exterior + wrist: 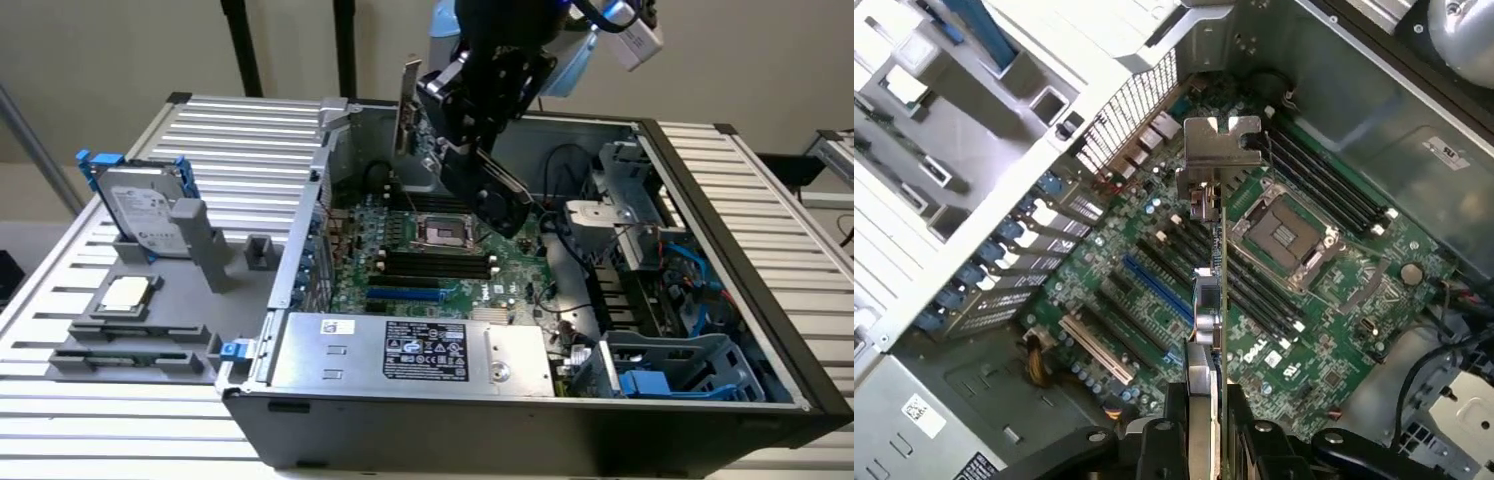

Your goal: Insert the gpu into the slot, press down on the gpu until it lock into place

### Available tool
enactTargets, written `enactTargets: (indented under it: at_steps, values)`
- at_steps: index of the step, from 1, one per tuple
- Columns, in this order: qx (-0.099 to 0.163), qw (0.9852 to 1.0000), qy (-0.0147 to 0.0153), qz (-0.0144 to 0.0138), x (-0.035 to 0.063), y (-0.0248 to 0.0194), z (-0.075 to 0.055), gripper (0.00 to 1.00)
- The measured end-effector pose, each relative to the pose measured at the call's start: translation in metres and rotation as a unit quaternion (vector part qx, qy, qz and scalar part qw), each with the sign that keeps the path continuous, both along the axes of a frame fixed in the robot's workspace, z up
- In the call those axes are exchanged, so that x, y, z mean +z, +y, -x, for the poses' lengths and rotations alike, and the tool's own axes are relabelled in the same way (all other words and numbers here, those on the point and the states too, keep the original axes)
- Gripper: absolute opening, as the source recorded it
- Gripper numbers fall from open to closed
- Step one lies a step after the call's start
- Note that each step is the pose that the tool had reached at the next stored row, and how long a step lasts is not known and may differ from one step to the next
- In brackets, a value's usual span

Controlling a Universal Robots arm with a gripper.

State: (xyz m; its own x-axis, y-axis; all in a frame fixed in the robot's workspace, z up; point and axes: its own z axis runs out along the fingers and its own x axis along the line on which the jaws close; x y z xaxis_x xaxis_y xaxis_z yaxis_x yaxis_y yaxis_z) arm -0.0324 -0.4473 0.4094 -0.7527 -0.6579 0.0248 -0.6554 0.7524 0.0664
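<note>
Gripper (1206,432) clamps gpu (1207,300) aloft, tilted; slot (1159,290) below, toward exterior view's left, long axes not aligned

Case interior colours, exterior view:
Green motherboard (514,270); bright-blue slot (404,296) at 7 o'clock from the silver CPU socket (441,232); black memory strips (427,264); gpu (1222,150) bracket silver; power supply (320,350) silver, black-and-white label.

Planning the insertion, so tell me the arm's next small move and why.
Probably turn and shift the graphics card to line up with the blue slot before lowering. The gripper holds it clear above the motherboard, and in the wrist view its edge runs at an angle to the slot.
</note>
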Motion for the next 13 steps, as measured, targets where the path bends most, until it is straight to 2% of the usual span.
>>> enactTargets:
  at_steps: [3, 7, 10, 13]
  values:
    - [0.028, 0.9996, -0.0033, 0.0000, -0.0023, 0.0000, 0.0000, 0.26]
    - [0.064, 0.9979, -0.0077, 0.0000, -0.0052, 0.0000, 0.0000, 0.26]
    - [0.091, 0.9958, -0.0110, 0.0000, -0.0074, 0.0000, 0.0000, 0.26]
    - [0.118, 0.9929, -0.0143, 0.0000, -0.0097, 0.0000, 0.0000, 0.26]
